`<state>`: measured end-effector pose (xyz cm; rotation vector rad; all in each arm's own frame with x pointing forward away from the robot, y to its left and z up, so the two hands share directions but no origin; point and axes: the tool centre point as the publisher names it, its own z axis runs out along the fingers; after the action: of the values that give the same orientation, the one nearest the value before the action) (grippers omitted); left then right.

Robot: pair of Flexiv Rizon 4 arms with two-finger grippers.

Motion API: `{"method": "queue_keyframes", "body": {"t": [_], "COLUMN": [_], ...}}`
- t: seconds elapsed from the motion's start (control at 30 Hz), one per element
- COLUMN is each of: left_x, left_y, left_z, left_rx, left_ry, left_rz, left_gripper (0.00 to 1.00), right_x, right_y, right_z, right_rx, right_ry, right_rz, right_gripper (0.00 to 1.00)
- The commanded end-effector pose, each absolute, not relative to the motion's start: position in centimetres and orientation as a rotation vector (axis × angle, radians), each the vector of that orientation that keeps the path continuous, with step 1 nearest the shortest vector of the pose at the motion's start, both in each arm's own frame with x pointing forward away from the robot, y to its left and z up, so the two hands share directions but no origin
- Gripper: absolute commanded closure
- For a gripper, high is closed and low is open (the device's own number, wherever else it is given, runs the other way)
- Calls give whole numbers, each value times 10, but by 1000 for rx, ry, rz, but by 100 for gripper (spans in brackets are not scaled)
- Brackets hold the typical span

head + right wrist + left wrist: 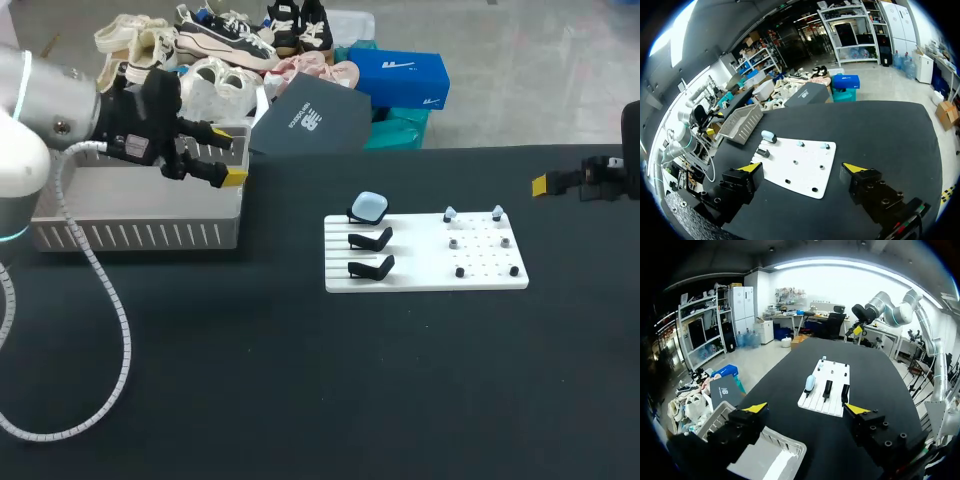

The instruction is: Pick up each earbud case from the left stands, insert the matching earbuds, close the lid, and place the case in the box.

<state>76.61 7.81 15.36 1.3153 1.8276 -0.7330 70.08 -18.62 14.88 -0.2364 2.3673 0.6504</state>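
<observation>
My left gripper [228,156] hangs wide open over the grey box [130,235] at upper left; my right gripper [801,167], at the right edge, is spread wide. A pale blue earbud case [369,207] sits on the white board's [420,280] top stand [356,215], mid-frame, its lid seemingly shut.

readable print: none on the surface's things
white board [420,278]: no text, number or sign legible
earbud case [370,207], on the white board: no mark legible
box [140,235], left of the white board: no label legible
</observation>
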Motion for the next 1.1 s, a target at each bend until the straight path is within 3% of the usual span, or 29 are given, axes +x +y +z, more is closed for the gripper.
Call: {"method": "queue_keyframes", "body": {"t": [0.03, 1.1], "left_x": [786, 805], "left_y": [46, -48], "left_z": [136, 70], "left_rx": [1409, 1502], "left_ry": [1773, 1631], "left_rz": [-786, -831], "left_gripper": [0, 1], "right_x": [701, 701], "right_y": [-187, -187], "right_z": [149, 149], "right_rx": [-237, -237], "right_ry": [2370, 2370], "right_rz": [650, 650], "right_gripper": [0, 0]}}
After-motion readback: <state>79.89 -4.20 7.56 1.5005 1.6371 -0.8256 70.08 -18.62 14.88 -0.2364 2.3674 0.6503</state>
